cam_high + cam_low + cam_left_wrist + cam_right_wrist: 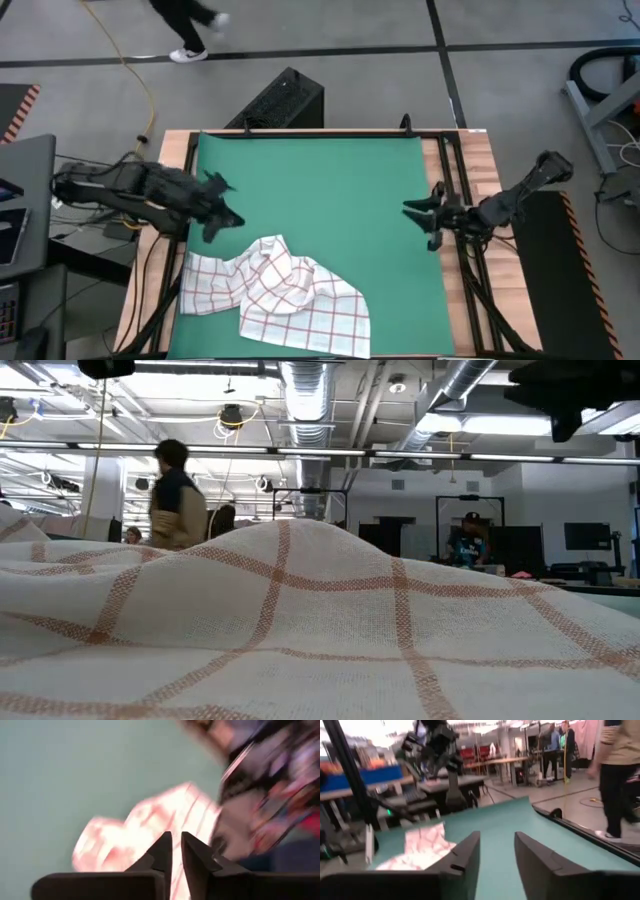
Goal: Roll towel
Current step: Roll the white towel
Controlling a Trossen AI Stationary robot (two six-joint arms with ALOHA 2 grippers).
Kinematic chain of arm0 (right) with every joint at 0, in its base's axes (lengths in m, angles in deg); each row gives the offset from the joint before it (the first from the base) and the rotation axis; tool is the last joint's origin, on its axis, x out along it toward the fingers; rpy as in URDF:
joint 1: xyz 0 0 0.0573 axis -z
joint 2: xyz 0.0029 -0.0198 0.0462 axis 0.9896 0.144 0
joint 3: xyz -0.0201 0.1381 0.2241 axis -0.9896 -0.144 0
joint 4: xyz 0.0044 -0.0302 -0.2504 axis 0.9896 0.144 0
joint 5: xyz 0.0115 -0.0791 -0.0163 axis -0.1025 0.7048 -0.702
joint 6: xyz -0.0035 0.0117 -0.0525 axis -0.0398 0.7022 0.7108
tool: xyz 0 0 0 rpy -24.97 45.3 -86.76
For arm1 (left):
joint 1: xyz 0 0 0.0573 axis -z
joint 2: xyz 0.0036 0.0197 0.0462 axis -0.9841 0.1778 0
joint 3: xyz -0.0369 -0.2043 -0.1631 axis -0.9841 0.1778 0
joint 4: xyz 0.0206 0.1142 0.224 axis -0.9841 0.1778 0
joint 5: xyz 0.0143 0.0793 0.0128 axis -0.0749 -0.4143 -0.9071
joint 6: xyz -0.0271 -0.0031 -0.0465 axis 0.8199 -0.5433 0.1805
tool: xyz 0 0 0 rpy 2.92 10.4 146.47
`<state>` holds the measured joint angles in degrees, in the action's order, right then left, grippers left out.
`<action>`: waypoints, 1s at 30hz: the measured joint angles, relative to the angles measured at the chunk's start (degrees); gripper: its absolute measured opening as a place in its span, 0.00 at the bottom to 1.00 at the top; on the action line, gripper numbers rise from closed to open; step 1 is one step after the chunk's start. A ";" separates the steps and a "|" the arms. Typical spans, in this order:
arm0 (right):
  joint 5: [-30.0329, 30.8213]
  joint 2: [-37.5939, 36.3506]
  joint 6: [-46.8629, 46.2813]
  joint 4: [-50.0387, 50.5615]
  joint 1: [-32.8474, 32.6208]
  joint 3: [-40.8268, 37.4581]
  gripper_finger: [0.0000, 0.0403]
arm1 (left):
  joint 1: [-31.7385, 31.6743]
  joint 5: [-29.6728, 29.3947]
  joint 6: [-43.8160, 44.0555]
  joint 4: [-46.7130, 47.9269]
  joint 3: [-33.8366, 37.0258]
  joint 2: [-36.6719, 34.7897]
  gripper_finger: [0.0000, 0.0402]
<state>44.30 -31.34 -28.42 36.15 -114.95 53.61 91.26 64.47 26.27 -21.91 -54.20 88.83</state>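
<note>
The white towel (pixel 275 295) with thin red grid lines lies crumpled in loose folds on the near left part of the green mat (pixel 320 175). It fills the foreground of the low view (pixel 300 620). My left gripper (pixel 222 205) hangs above the mat's left side, just beyond the towel's far edge. Its fingers (pixel 176 850) stand a narrow slit apart with nothing between them, and the towel (pixel 150 830) shows blurred below. My right gripper (pixel 422 215) hovers at the mat's right edge, pointing level toward the left, open (pixel 497 855) and empty.
The mat covers most of a wooden table with black rails (pixel 455 200) along its sides. A black box (pixel 285 100) stands on the floor behind the far edge. People walk in the room beyond (pixel 178 495). Bare mat lies between the two grippers.
</note>
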 joint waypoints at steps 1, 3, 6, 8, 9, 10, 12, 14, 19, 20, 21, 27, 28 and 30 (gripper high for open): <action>0.08 2.10 -0.03 0.04 0.00 0.39 0.42 | 0.69 0.41 -0.60 3.37 -1.57 2.40 0.11; 0.17 5.57 -0.94 -0.19 0.00 0.95 0.48 | 2.01 0.91 -1.93 8.06 -3.65 7.07 0.15; 0.15 10.49 -5.52 -0.24 0.00 1.12 0.54 | 3.38 1.41 -2.74 10.23 -4.36 12.97 0.22; 0.12 13.11 -9.84 -0.25 0.00 1.12 0.57 | 3.98 2.37 -5.38 10.28 -4.34 16.63 0.26; 0.08 14.31 -11.95 -0.21 0.00 1.12 0.58 | 4.02 2.89 -7.09 10.53 -4.34 18.27 0.28; 0.09 15.41 -13.89 0.02 0.03 1.11 0.58 | 4.02 3.04 -8.99 10.80 -4.34 19.92 0.30; 0.13 17.11 -16.43 -0.98 0.02 1.12 0.58 | 3.70 2.90 -12.33 11.47 -4.34 22.79 0.33; 0.12 18.64 -17.31 -1.68 0.02 1.12 0.58 | 2.95 2.70 -15.68 12.60 -4.12 25.37 0.35; 0.17 21.60 -18.05 -6.80 0.02 1.12 0.58 | 0.41 3.82 -21.05 8.68 1.56 27.30 0.40; 0.17 22.16 -18.05 -7.59 0.02 1.12 0.58 | -0.45 5.18 -21.92 7.37 3.37 26.76 0.40; 0.17 22.57 -18.05 -7.90 0.02 1.12 0.58 | -1.52 6.89 -22.79 6.29 5.27 26.01 0.40; 0.19 24.31 -18.10 -9.17 0.02 1.12 0.58 | -6.41 9.93 -21.12 -3.35 16.47 20.92 0.40; 0.19 24.44 -18.10 -9.37 0.02 1.12 0.58 | -6.79 9.76 -20.48 -4.84 17.84 20.58 0.40; 0.21 24.92 -18.14 -10.57 0.02 1.12 0.58 | -7.02 8.47 -19.75 -7.31 20.08 20.56 0.40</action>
<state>44.51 -6.42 -46.55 25.58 -114.93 54.73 84.25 72.94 6.52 -29.22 -34.12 109.39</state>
